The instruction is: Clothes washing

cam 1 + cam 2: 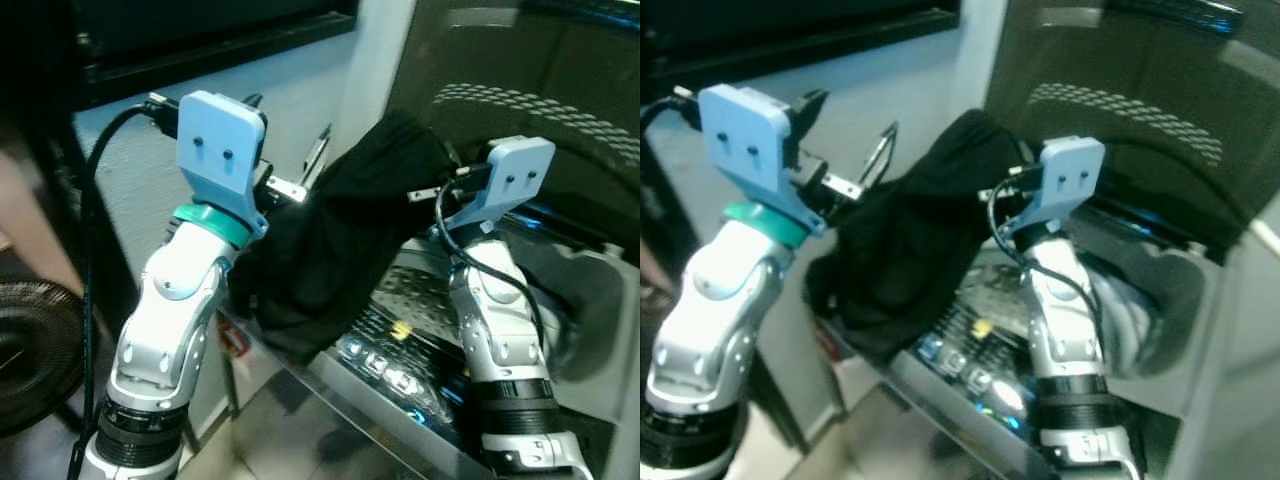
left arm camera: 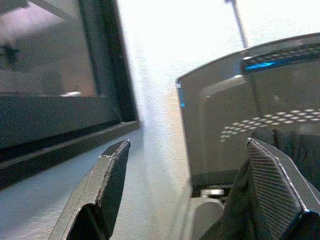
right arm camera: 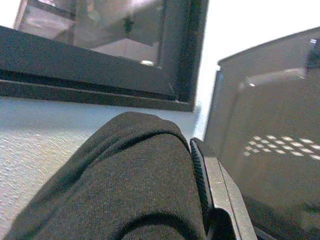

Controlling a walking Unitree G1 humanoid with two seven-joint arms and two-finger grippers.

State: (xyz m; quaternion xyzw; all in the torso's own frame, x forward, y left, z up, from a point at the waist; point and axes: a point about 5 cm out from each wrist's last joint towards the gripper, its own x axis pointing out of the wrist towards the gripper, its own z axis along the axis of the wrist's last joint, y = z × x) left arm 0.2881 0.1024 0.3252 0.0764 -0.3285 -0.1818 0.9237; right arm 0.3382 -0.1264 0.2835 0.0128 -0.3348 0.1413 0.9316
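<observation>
A black garment (image 1: 340, 240) hangs in a bunch between my two raised arms, above the front left corner of a top-load washing machine (image 1: 400, 385). My right gripper (image 3: 172, 150) is shut on the garment's upper edge. The cloth covers one finger, and the other finger (image 3: 210, 175) shows beside it. My left gripper (image 2: 187, 145) is open wide on the garment's left side. Black cloth (image 2: 235, 210) touches one of its fingers (image 2: 277, 190), and nothing lies between the two. The garment's lower end droops over the washer's front rim.
The washer's dark lid (image 1: 520, 70) stands raised behind the arms. Its perforated steel drum (image 1: 420, 290) is open below, with lit buttons (image 1: 385, 370) along the front panel. A white wall and a dark window frame (image 1: 200, 45) are at the left. A round dark object (image 1: 30, 350) sits low left.
</observation>
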